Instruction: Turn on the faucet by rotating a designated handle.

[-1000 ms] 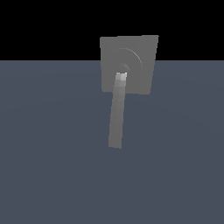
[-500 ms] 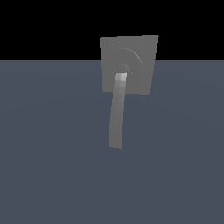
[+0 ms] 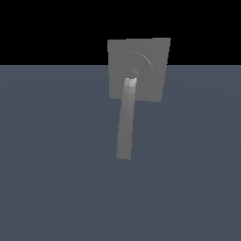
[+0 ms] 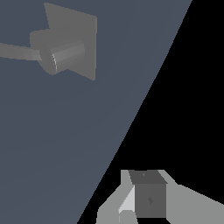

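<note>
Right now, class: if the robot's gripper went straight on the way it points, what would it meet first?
Probably nothing: in the wrist view the gripper faces black emptiness beside the slate-blue surface. The matte grey square faucet plate sits well aside. Depth unclear.

The exterior view faces the matte grey square plate [image 3: 139, 69] head-on from above, its long grey bar [image 3: 126, 123] reaching toward the camera. The wrist view stands off to one side, seeing that plate [image 4: 70, 41] at a slant, with the grey gripper [image 4: 144, 203] close in its foreground.

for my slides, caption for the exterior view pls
Grey faucet plate with its long handle hanging down; no gripper in view.
</note>
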{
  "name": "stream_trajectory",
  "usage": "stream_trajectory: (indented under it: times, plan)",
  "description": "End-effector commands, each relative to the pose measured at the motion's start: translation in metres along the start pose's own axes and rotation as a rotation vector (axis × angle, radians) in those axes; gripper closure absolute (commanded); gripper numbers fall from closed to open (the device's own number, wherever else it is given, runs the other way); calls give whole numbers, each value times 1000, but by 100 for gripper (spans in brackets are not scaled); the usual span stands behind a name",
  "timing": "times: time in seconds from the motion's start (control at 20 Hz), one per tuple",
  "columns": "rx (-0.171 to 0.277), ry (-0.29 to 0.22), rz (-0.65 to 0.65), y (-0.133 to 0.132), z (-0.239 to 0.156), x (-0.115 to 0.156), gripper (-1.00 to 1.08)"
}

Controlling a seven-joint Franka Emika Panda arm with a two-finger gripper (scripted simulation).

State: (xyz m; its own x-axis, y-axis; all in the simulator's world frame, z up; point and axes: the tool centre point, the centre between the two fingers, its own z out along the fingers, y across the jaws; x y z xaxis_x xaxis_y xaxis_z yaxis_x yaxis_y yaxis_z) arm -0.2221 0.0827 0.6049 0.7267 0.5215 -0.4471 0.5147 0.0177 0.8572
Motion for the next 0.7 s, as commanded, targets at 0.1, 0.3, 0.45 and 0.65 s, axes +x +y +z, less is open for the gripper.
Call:
stream_trajectory:
  times: [0.1, 0.3, 0.45, 0.65]
  plan:
    - [-187, -86, -210, 8, -26, 20, 108]
    - [-335, -180, -410, 9, -48, 43, 108]
    - [-436, -261, -568, 6, -62, 64, 108]
    - [-556, -382, -788, -3, -78, 96, 108]
